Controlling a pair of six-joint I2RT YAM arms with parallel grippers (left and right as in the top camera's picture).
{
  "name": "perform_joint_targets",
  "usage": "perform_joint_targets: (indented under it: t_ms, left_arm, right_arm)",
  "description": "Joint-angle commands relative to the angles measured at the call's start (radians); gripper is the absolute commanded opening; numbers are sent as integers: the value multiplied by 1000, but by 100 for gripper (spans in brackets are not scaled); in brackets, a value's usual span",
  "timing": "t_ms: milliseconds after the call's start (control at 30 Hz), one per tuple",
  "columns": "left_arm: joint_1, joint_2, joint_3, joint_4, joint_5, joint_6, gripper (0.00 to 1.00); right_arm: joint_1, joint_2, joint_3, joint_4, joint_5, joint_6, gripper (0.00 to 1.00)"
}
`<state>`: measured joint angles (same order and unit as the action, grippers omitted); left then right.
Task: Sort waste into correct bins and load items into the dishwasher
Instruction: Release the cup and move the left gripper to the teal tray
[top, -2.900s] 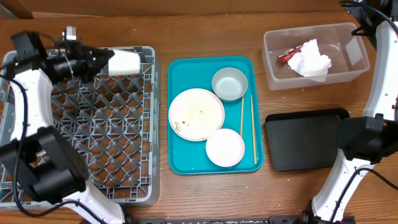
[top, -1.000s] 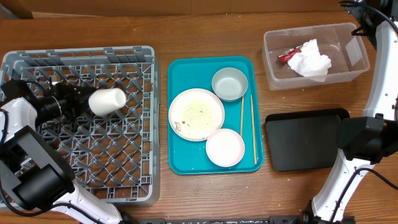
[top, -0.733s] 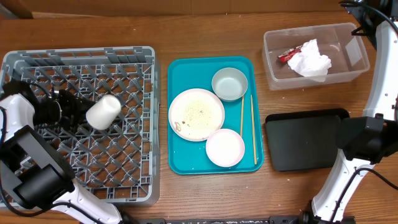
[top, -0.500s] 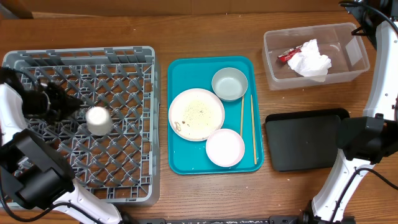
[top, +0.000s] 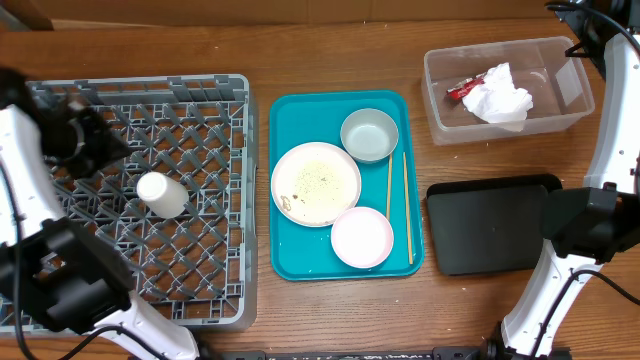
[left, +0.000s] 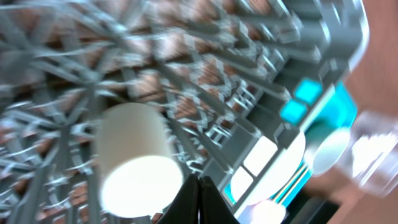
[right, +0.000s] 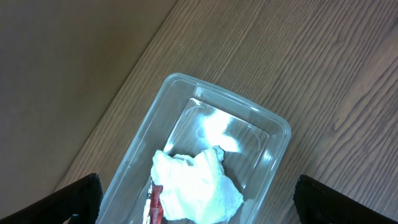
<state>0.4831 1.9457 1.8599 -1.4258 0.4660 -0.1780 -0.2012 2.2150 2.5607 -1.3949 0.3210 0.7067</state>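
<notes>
The white cup (top: 163, 194) lies tilted on the lattice of the grey dish rack (top: 244, 210), free of any gripper. My left gripper (top: 110, 147) is shut and empty, up and to the left of the cup. The left wrist view shows the cup (left: 134, 155) just past the closed fingertips (left: 199, 186). My right gripper (right: 199, 196) is open above the clear tub (right: 273, 124), which holds the napkin (top: 500, 95) and the wrapper (top: 462, 89). The plate (top: 316, 183) with food scraps, the grey bowl (top: 369, 134), the small bowl (top: 361, 238) and the chopsticks (top: 407, 205) lie on the teal tray (top: 290, 110).
The shallow black tray (top: 490, 225) sits right of the teal tray, below the clear tub (top: 440, 100). The right arm's base stands at the table's front edge. Bare wood runs along the back of the table.
My left gripper carried the cup from the rack's back edge down into the rack, let go of it and drew back to the upper left. The right arm has not moved.
</notes>
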Motion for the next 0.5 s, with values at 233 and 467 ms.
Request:
perform_joint_targets:
  t_ms: [233, 467]
  left_arm:
    - [-462, -29, 23, 144, -12, 246, 4]
    - [-842, 5, 23, 413, -325, 249, 48]
  right_arm:
    - [1, -27, 13, 4, 6, 8, 100]
    - [1, -27, 13, 4, 6, 8, 100]
